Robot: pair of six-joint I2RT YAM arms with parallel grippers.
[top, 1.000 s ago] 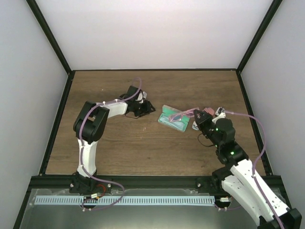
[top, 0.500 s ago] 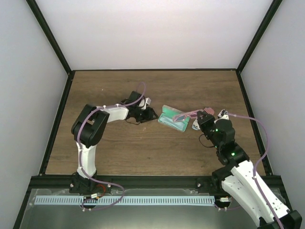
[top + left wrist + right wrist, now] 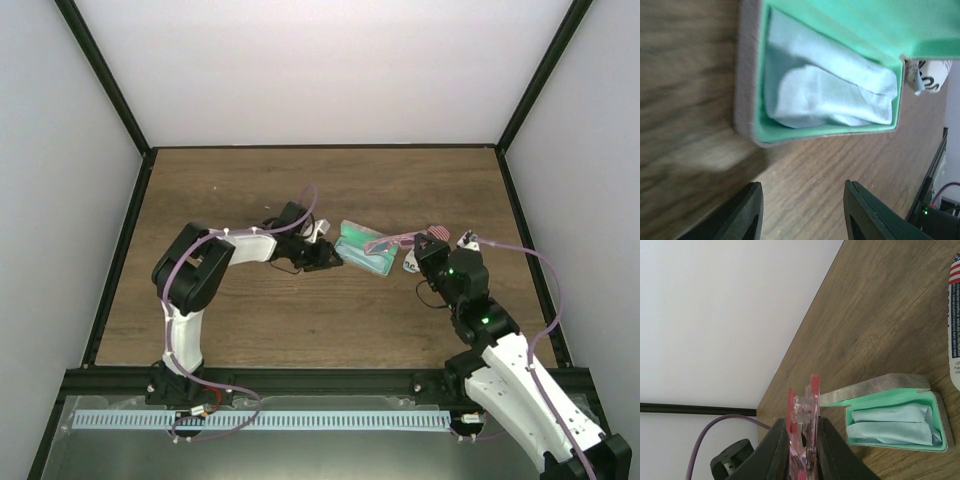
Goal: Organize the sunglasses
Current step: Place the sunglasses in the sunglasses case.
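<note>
Pink-tinted plastic sunglasses [image 3: 807, 410] are pinched in your right gripper [image 3: 802, 450] at the 3 o'clock edge of the open mint-green case [image 3: 358, 255]. Your left gripper [image 3: 802, 210] is low at its 9 o'clock, arm outstretched, jaws spread.

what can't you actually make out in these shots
sunglasses: right wrist view, lower part hidden inside the right hand; top view, too small for detail.
flag-printed item: right wrist view, cut off by the right edge.
floor of the case: left wrist view, covered by the cloth.
</note>
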